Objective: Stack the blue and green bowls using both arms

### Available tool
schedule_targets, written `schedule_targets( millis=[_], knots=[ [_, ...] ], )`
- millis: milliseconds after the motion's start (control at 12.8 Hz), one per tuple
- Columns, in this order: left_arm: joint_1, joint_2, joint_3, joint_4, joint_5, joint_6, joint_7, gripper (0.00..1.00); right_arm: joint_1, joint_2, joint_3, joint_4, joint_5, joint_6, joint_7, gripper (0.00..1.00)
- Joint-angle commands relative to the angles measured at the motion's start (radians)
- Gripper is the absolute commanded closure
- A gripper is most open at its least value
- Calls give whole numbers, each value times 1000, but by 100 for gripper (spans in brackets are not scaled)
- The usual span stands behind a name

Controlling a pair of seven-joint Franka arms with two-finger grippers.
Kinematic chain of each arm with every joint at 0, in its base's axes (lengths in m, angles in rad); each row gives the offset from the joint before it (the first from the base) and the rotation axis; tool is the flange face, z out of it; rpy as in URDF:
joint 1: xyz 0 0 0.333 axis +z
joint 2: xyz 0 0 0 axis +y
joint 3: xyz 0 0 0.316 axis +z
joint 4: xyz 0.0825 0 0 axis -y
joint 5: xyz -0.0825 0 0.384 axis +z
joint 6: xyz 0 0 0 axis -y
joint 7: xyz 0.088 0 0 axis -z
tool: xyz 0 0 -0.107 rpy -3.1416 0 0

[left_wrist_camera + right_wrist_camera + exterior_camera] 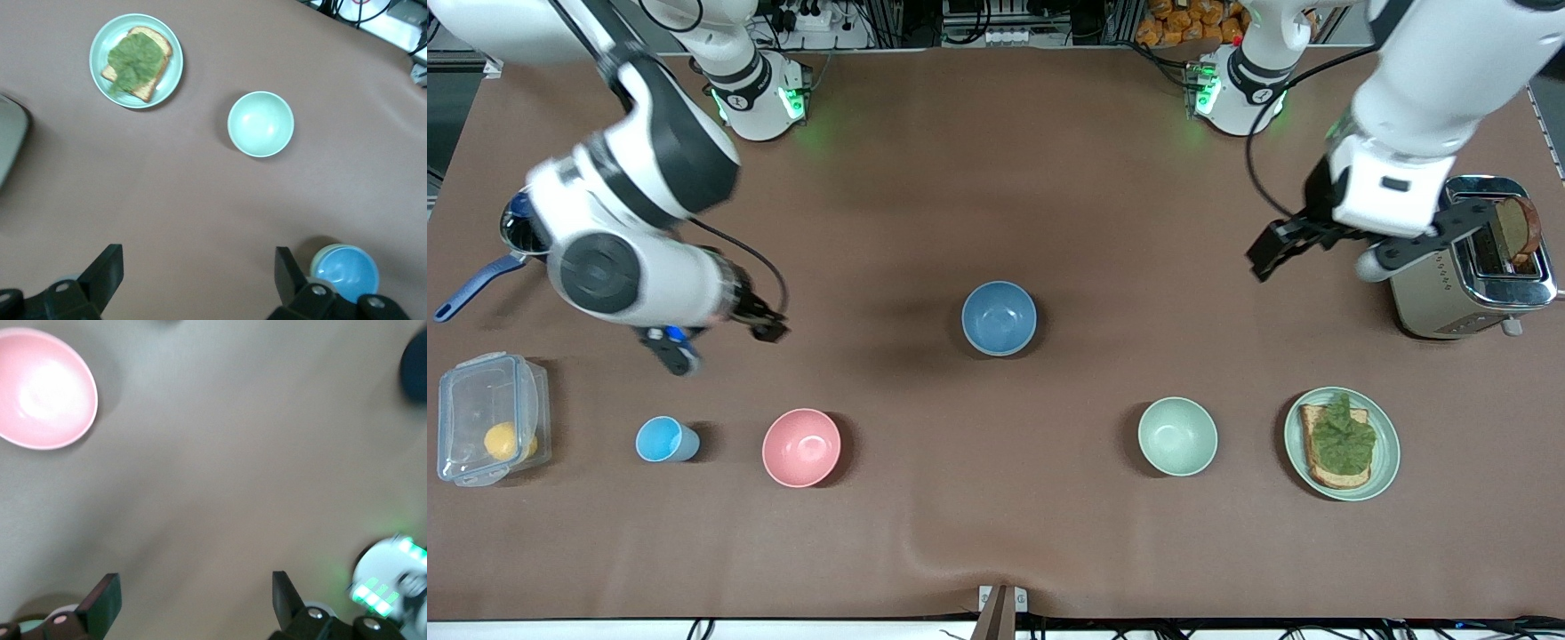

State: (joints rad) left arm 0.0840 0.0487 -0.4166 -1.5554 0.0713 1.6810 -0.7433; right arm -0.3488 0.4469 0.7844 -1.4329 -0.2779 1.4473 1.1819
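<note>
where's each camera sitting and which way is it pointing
Front view: high across the table, facing both arms' bases; shows the blue bowl and both arms.
Left wrist view: on the left arm, looking down past the open left end effector at the green bowl.
Right wrist view: looking down past the open right end effector at the pink bowl.
Front and left wrist views share the green bowl.

The blue bowl (999, 317) is sitting mid-tabletop (996, 533). The green bowl (1177, 436) is lying nearer the front camera, toward the left arm's end, beside the plate (1385, 453) carrying toast (1338, 442).
</note>
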Motion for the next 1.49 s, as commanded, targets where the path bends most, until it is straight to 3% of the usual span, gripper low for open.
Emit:
schedule_targets(
  millis=[0, 235, 313, 469, 547, 626, 860, 1095, 1251, 1408],
  knots=[
    [52, -12, -13, 34, 2, -70, 131, 0, -36, -106, -95, -34, 2, -4, -293, 0],
    [22, -20, 51, 38, -1, -78, 204, 0, -33, -154, -191, 26, 23, -1, -601, 0],
    [-13, -20, 105, 37, -1, -78, 258, 0, -18, -180, -264, 51, 72, 10, -696, 0],
    [-21, -21, 136, 26, -19, -93, 339, 0, 113, -217, -519, 55, 198, 30, -841, 0],
    [-23, -23, 148, 26, -22, -125, 416, 0, 170, -237, -607, 54, 219, 44, -922, 0],
    [-23, -26, 153, 23, -22, -142, 494, 0, 192, -255, -651, 46, 227, 66, -974, 0],
    [-21, -36, 174, 3, -22, -202, 629, 0, 217, -324, -666, -16, 232, 143, -1006, 0],
    [-17, -88, 190, -63, -40, -181, 639, 0, 329, -430, -778, -187, 232, 289, -993, 0],
    [-17, -101, 240, -66, -88, -167, 650, 0, 326, -444, -781, -189, 233, 279, -1004, 0],
    [-17, -101, 245, -54, -85, -165, 656, 0, 326, -461, -781, -187, 232, 236, -1007, 0]
  ],
)
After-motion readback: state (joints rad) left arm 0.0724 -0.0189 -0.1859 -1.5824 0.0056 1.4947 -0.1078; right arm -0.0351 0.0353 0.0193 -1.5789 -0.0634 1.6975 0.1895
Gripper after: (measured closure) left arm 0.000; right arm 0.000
